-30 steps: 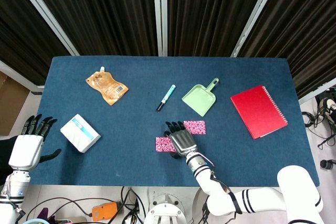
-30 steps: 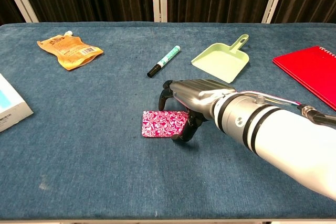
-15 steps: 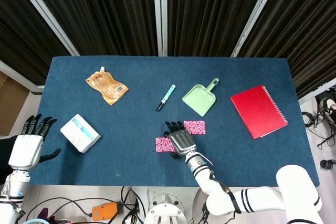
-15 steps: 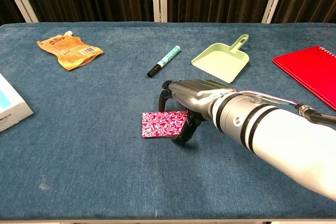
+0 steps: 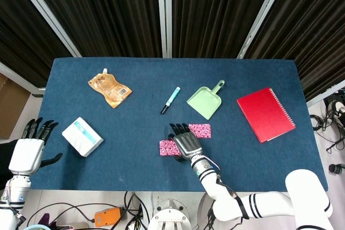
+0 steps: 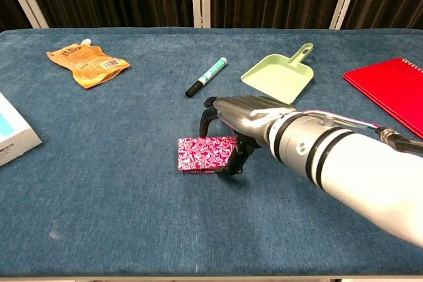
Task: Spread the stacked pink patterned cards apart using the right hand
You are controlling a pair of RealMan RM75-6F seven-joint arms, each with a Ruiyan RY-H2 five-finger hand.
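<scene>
Two pink patterned cards lie apart on the blue table [image 5: 135, 127] in the head view. One card [image 5: 201, 130] lies flat just beyond my right hand [image 5: 184, 143]. The other card [image 5: 167, 147] sticks out to the hand's left. In the chest view this nearer card [image 6: 203, 153] is tilted, its near edge raised off the cloth. My right hand [image 6: 248, 123] arches over its right end, thumb at the edge and fingers curled behind it, holding it. The arm hides the farther card there. My left hand [image 5: 28, 152] hangs open off the table's left edge.
A white box [image 5: 82, 136] sits at the left and an orange pouch [image 5: 110, 90] at the back left. Beyond the cards lie a marker [image 5: 171, 99] and a green dustpan [image 5: 205, 100]. A red notebook [image 5: 266, 113] is at the right.
The nearer pink card has tipped up from lying flat, and my right hand has risen slightly with it. The left hand has not moved.
</scene>
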